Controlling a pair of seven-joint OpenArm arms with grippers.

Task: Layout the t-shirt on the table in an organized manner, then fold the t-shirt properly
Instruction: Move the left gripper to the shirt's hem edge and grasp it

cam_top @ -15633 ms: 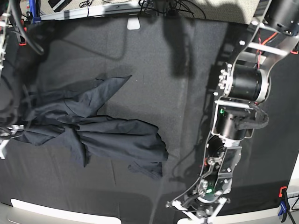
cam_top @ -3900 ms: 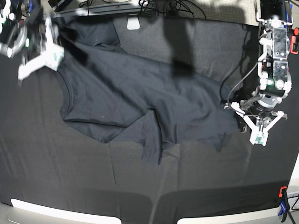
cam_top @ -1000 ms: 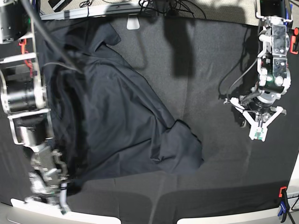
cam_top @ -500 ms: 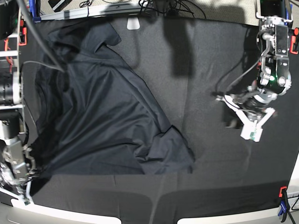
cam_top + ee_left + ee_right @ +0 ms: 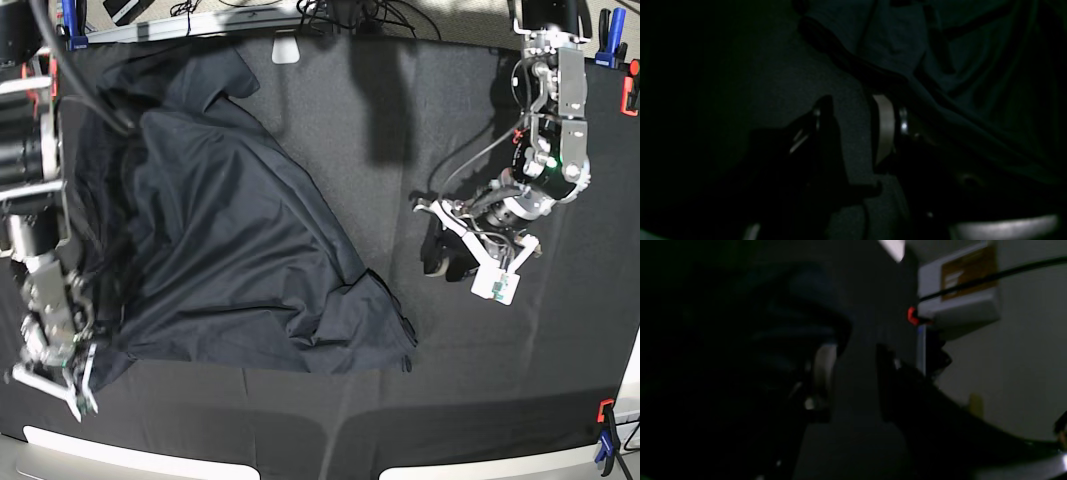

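A dark navy t-shirt [image 5: 230, 250] lies spread but rumpled on the black table [image 5: 400, 120], covering its left half in the base view, with a bunched corner nearest the table's middle. The shirt's long axis runs roughly from the table's far-left corner toward that bunched corner.

The left tool [image 5: 462, 252] hovers over bare table just beyond the bunched corner, fingers parted to a moderate gap and holding nothing; the shirt lies to its side, near but not touching.

The right tool [image 5: 50, 378] sits at the shirt's opposite edge, by the table's near-left rim. Its wrist view shows a gap between its fingers [image 5: 821, 373], apparently empty.

No containers are present. The left tool seems the nearer one for pulling the bunched corner outward.
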